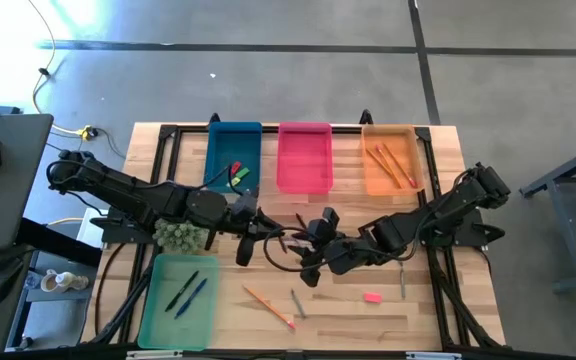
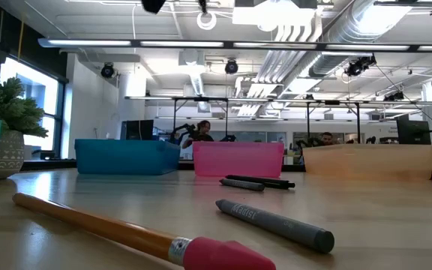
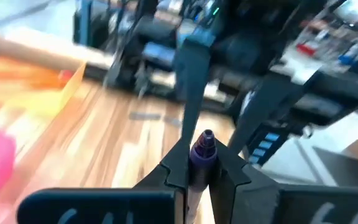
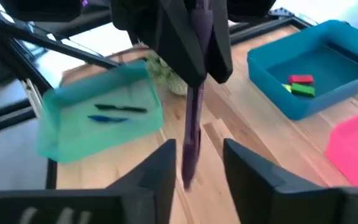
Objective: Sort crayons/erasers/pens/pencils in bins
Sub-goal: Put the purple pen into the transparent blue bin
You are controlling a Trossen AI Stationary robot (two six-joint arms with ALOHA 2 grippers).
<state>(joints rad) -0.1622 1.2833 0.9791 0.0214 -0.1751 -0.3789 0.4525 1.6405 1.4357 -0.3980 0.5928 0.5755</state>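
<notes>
The left gripper [image 3: 201, 167] is pinched tight on a dark purple pen [image 3: 202, 149], whose capped end pokes up between its fingers. From the right wrist camera the same pen [image 4: 193, 118] hangs from the left gripper's dark fingers [image 4: 185, 43], its lower end sitting between the right gripper [image 4: 197, 160] fingers, which stand spread on either side of it without touching. In the overhead view the two grippers meet over the middle of the table [image 1: 348, 320], left [image 1: 268, 240] and right [image 1: 313, 250] close together.

Outward from there: the green bin [image 1: 180, 298] at the near left holds two pens [image 1: 188, 292] (one black, one blue). The blue bin [image 1: 234, 155] holds red and green erasers [image 1: 236, 174], the pink bin [image 1: 304, 157] stands beside it, and the orange bin [image 1: 392, 160] holds pencils [image 1: 388, 165]. Loose on the wood lie a pencil [image 1: 268, 306], a grey crayon [image 1: 297, 303], a pink eraser [image 1: 372, 297] and another crayon [image 1: 402, 280]. A potted plant [image 1: 180, 236] stands by the left arm.
</notes>
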